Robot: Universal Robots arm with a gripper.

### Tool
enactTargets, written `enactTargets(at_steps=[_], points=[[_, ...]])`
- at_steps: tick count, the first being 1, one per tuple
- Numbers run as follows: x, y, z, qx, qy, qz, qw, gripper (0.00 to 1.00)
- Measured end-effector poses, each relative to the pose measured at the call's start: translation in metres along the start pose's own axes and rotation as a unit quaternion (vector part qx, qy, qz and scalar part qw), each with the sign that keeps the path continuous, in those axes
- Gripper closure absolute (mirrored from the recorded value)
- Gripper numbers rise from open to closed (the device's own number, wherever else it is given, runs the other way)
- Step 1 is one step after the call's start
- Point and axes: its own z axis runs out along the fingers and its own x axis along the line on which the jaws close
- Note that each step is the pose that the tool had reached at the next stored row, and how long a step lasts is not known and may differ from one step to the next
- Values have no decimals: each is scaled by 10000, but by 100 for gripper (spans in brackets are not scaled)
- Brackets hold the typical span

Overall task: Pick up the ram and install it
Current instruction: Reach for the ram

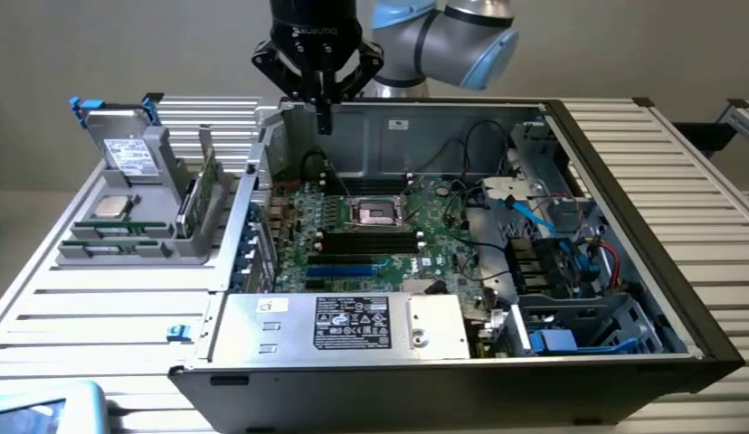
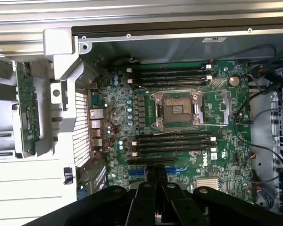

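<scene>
Nearest of all is a pale blue object (image 1: 37,409) in the corner at the exterior view's left. It's cut off by the edge, so no idea what it is. Next is the open computer case (image 1: 471,389) on the slatted table (image 1: 97,316), with the silver power supply (image 1: 338,324) along its near side covering the near edge of the board. Past that you get the motherboard (image 1: 441,244), with the CPU socket (image 1: 377,212) and the black memory slots (image 1: 368,240) just nearer than the socket. Off to the exterior view's left, outside the case, a grey holder (image 1: 146,255) carries the parts. The ram (image 1: 109,231) looks to be the thin green stick lying across the holder's near end, not picked up yet. It's tiny there and I can't make out its label or chips. A similar green strip lies just nearer. A taller green card (image 1: 203,190) stands upright in the holder right beside the case wall. Farthest back, the gripper (image 1: 323,127) hangs above the far side of the case toward the exterior view's left, well apart from the ram. Its fingers (image 2: 150,176) are pressed together with nothing between them, and in the wrist view the gripper's black body blocks part of the board.
</scene>
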Motion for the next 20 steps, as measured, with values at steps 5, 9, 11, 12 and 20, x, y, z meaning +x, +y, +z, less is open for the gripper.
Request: enactTargets(at_steps=[5, 9, 11, 12, 20], points=[[191, -13, -4, 0, 0, 0, 10000, 89], [353, -25, -8, 0, 0, 0, 10000, 89], [442, -31, -10, 0, 0, -1, 10000, 89], [487, -34, -11, 0, 0, 0, 10000, 89], [846, -60, -19, 0, 0, 0, 10000, 89]])
